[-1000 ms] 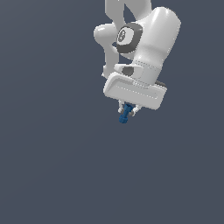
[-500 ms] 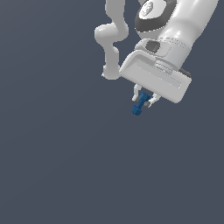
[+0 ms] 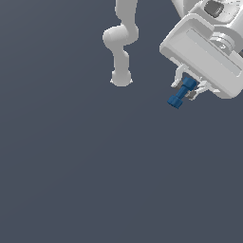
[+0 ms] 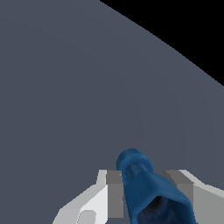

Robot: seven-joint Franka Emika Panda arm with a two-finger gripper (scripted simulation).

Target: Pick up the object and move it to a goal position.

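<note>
The small bright-blue dumbbell-shaped object (image 3: pixel 182 93) is seen aloft, its long axis tilted, the free blocky end angled down toward the exterior view's left. Its upper end is tucked between the fingers of the white two-fingered gripper (image 3: pixel 191 88), which is clenched on it at the exterior view's upper right. The arm is cut off by the frame edge there. In the wrist view, the object (image 4: pixel 146 188) is seen end-on, flanked by both pale fingers (image 4: pixel 114 192); its near end is cropped.
</note>
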